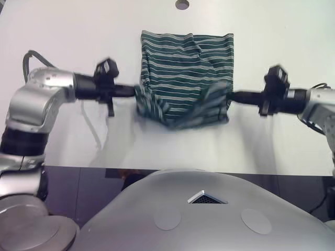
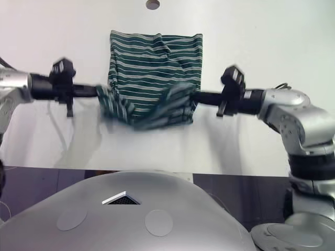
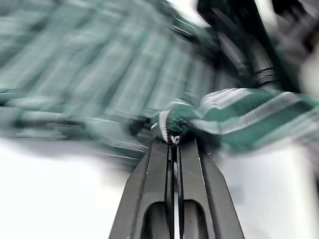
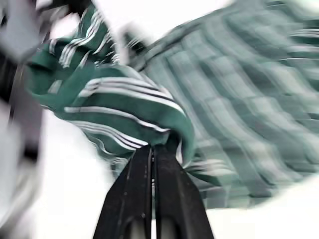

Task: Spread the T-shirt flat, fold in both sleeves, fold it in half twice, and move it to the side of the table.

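At the near corners of the T-shirt (image 1: 186, 68), your left pincer (image 1: 137, 92) and right pincer (image 1: 229, 95) both clamp cloth; the rest lies beyond.

A white table (image 1: 57, 31) spans the view, evenly lit, with soft grey shadows on its top. A small round grey disc (image 1: 182, 4) is set far back on it. Past its near edge lies dark, glossy floor (image 1: 78, 191).
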